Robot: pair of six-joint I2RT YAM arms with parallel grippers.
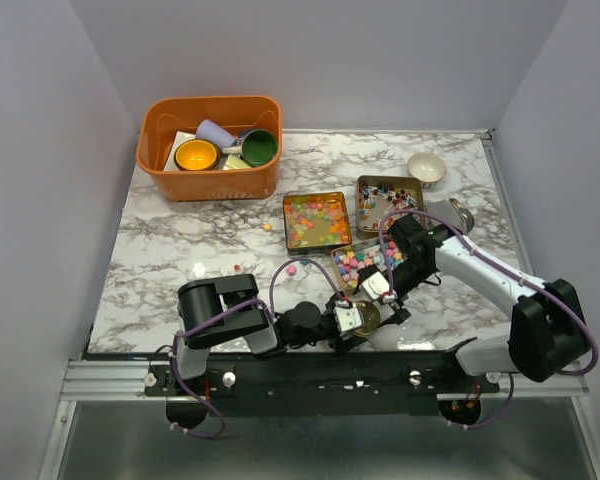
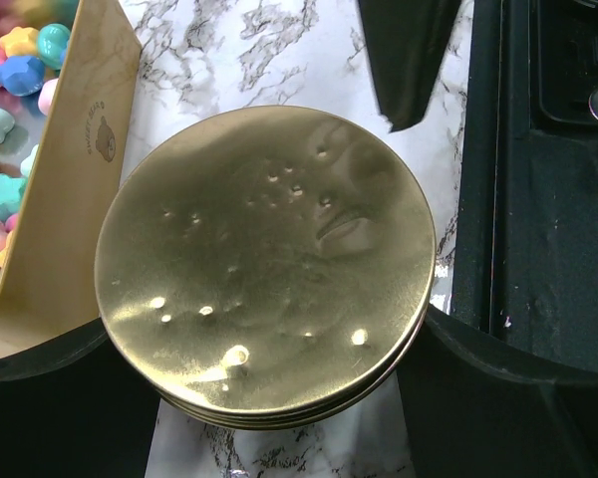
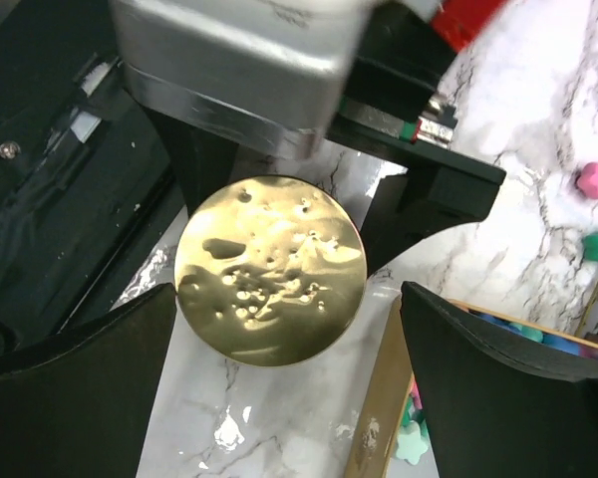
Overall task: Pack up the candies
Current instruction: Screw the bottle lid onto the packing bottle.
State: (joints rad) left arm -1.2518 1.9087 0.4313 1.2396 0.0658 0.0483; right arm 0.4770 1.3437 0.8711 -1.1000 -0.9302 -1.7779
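The candies lie in three open gold tins: pastel ones point(image 1: 317, 220), red, white and dark wrapped ones point(image 1: 388, 200), and bright pink, blue and green ones point(image 1: 365, 262). A few loose candies point(image 1: 291, 268) lie on the marble. My left gripper point(image 1: 350, 321) is closed around the sides of a round tin with a gold lid point(image 2: 264, 264) and holds it just above the table near the front edge. My right gripper point(image 3: 289, 388) is open, with its fingers wide apart close behind that lid point(image 3: 269, 269). Bright candies point(image 2: 15, 65) show beside the tin wall point(image 2: 70, 179).
An orange basket point(image 1: 155, 160) with cups stands at the back left. A small white bowl point(image 1: 426, 167) and a round metal tin point(image 1: 463, 212) sit at the back right. Two loose candies point(image 3: 596, 179) lie left of the lid. The black front rail point(image 2: 548, 199) is close by.
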